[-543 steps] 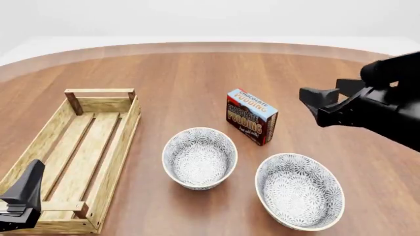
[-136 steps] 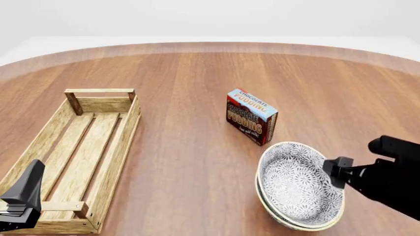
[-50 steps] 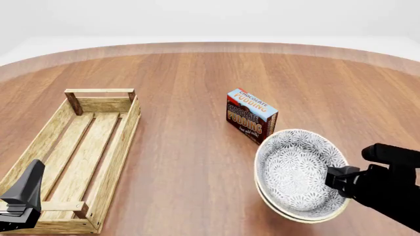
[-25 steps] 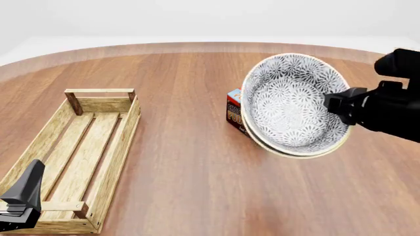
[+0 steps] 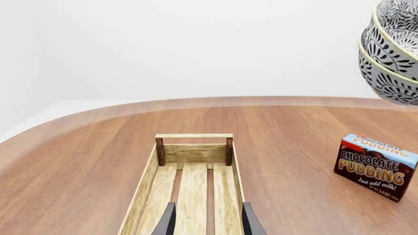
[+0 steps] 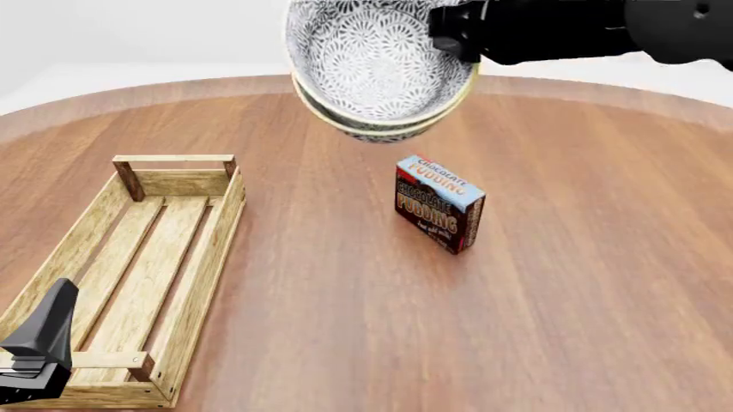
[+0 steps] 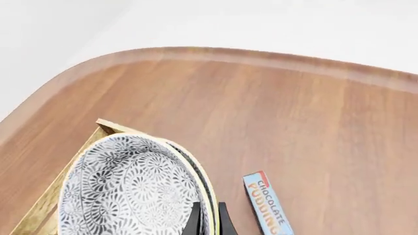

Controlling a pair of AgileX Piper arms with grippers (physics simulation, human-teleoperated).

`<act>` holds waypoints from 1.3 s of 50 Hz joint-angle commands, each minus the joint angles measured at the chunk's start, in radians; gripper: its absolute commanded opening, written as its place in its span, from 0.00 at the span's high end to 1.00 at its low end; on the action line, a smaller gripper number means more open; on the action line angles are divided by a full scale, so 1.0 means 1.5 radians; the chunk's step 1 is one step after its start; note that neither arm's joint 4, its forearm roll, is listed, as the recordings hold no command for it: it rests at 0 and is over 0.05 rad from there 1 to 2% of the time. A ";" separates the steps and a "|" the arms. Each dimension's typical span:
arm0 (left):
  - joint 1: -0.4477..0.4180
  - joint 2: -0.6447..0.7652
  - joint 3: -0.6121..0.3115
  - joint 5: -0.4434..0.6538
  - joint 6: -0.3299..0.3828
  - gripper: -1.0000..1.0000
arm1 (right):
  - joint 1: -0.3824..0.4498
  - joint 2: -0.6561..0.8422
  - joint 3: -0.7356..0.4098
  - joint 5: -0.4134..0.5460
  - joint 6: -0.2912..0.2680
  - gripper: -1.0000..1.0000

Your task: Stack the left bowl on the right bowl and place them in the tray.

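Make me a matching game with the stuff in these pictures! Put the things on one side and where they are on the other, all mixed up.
Things:
1. stacked bowls
2. tray
3. pudding box
4. left tool

Places:
A. standing upright on the table, near the middle
B. high in the air, held at the rim by the right tool
C. low over the near end of the tray, open
D. lying on the left part of the table, with nothing in it

Pairs: 1-B, 2-D, 3-A, 4-C
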 commanded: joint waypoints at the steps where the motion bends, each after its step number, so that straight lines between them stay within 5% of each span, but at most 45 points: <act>1: 0.000 0.000 0.000 0.000 0.000 0.00 | 0.074 0.156 -0.237 0.045 0.000 1.00; 13: 0.000 0.000 0.000 0.000 0.000 0.00 | 0.102 0.271 -0.371 0.072 0.011 1.00; 27: 0.000 0.000 0.000 0.000 0.000 0.00 | 0.151 0.361 -0.370 0.018 0.026 1.00; 43: 0.000 0.000 0.000 0.000 0.000 0.00 | 0.202 0.450 -0.559 0.090 0.040 1.00; 65: 0.000 0.000 0.000 0.000 0.000 0.00 | 0.220 0.573 -0.646 0.073 0.052 1.00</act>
